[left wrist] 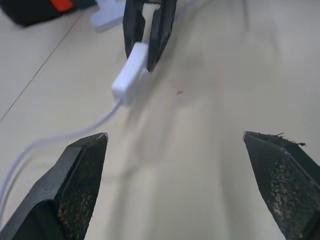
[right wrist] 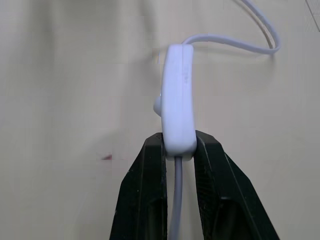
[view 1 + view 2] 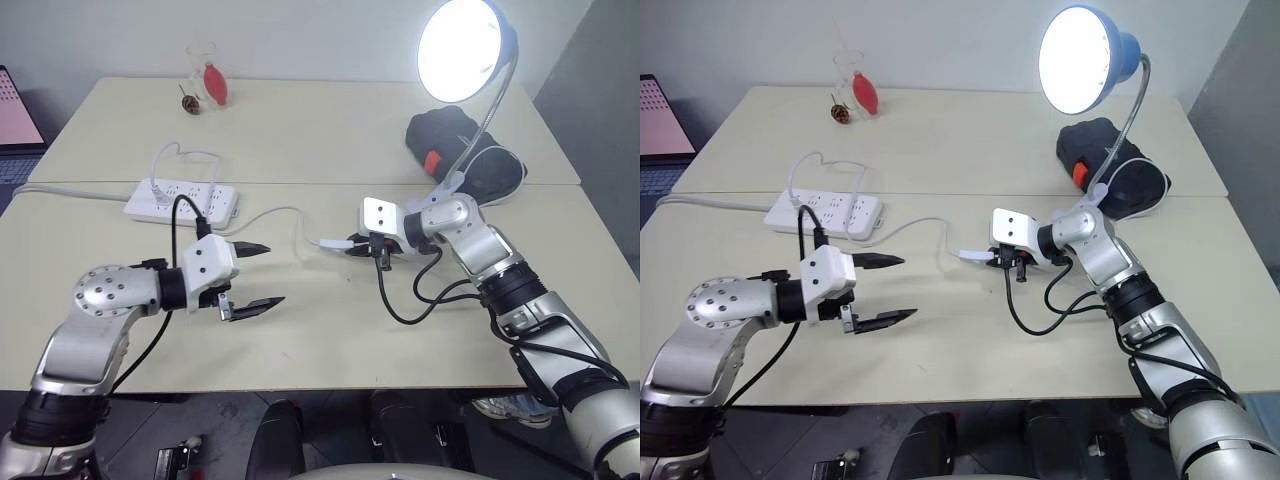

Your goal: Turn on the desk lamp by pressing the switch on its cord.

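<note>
Near the table's middle, from my head, my right gripper pinches the switch, while the desk lamp glows far right and my left gripper gapes empty. Along my left wrist, my spread fingers frame the cord. Along my right wrist, my fingers clamp the switch's end.

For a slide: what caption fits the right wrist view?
Right tool shut on the switch, its cord looping over the table.

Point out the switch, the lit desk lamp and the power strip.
switch (image 2: pixel 178 100): right wrist view, middle of its white body.
desk lamp (image 3: pixel 1077 60): right eye view, glowing inside of the shade.
power strip (image 3: pixel 180 200): left eye view, top face.
</note>
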### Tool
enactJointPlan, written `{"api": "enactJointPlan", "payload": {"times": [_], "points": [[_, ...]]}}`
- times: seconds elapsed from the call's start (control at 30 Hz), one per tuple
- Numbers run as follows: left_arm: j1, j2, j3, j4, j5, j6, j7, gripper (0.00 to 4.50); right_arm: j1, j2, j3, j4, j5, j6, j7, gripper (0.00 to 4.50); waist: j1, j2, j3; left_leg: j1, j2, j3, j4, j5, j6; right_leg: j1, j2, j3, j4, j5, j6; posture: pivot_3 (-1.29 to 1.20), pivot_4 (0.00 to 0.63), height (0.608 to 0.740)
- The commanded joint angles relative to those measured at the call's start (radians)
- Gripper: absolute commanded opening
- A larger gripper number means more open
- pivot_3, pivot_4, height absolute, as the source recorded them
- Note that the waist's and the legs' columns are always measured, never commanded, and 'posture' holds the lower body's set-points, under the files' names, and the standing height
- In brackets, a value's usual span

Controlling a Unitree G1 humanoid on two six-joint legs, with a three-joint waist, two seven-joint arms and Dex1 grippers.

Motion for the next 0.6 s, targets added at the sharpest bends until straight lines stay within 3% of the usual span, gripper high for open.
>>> {"api": "enactJointPlan", "payload": {"times": [0.03, 0.2, 0.23, 0.47, 0.6], "points": [[0.075, 0.010, 0.072, -0.085, -0.032, 0.021, 0.038, 4.50, -0.036, 0.027, -0.005, 0.092, -0.031, -0.073, -0.025, 0.38, 0.003, 0.000, 0.000, 0.000, 0.000, 0.000, 0.000, 0.000, 0.000, 0.000, 0.000, 0.000, 0.000, 0.000, 0.000, 0.00, 0.150, 0.740], [0.116, 0.002, 0.078, -0.121, -0.038, 0.035, 0.067, 4.50, -0.038, 0.040, -0.012, 0.156, -0.048, -0.105, -0.027, 0.38, 0.009, 0.000, 0.000, -0.001, -0.001, 0.000, 0.000, 0.000, 0.000, 0.000, -0.001, 0.000, -0.001, 0.000, -0.001, 0.00, 0.150, 0.740], [0.116, 0.000, 0.079, -0.123, -0.043, 0.039, 0.073, 4.50, -0.036, 0.038, -0.016, 0.158, -0.047, -0.108, -0.026, 1.08, 0.009, 0.000, 0.000, -0.001, 0.000, 0.000, 0.000, 0.000, 0.000, 0.000, -0.001, 0.000, 0.000, 0.000, 0.000, 0.00, 0.150, 0.740], [0.079, -0.015, 0.094, -0.125, -0.098, 0.086, 0.104, 4.50, 0.006, -0.020, -0.080, 0.037, 0.023, -0.047, 0.038, 2.70, 0.008, 0.000, 0.000, 0.000, 0.000, 0.000, 0.000, 0.000, 0.000, 0.000, 0.000, 0.000, 0.000, 0.000, 0.000, 0.00, 0.150, 0.740], [0.092, -0.002, 0.102, -0.116, -0.096, 0.081, 0.100, 4.50, 0.078, -0.109, -0.138, -0.146, 0.077, 0.028, 0.074, 3.74, 0.009, 0.000, 0.000, 0.000, 0.000, 0.000, 0.000, 0.000, 0.000, 0.000, 0.000, 0.000, 0.000, 0.000, 0.000, 0.00, 0.150, 0.740]]}}
